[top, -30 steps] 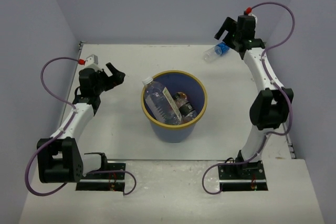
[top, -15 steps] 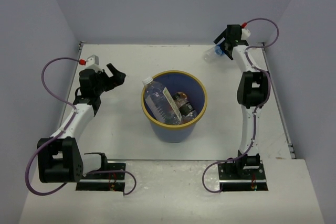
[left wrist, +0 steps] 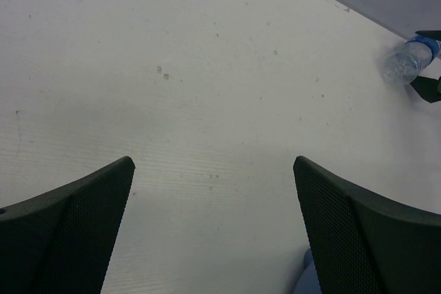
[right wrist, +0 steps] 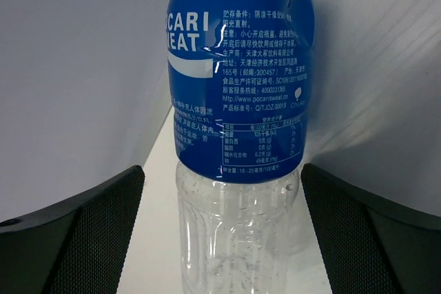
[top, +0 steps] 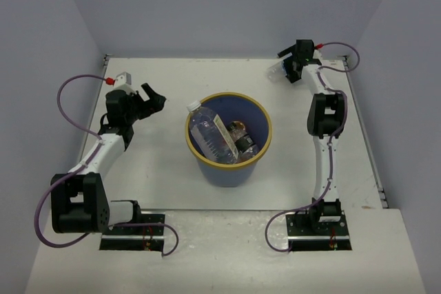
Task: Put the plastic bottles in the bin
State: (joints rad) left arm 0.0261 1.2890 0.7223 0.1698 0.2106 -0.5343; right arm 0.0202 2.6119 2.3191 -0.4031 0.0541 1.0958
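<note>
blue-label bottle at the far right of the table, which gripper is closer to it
Right. The right gripper straddles the blue-label bottle, fingers open on either side. The left gripper hangs open well away, on the other side of the bin.

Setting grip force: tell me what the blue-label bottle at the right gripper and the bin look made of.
Blue-label bottle: clear plastic, glossy, likely thin; the ribbed wall is see-through and the shiny film label is wrinkled. Bin: probably opaque moulded plastic, smooth blue wall with a yellow-tan rim; its sheen is hard to judge from above.
</note>
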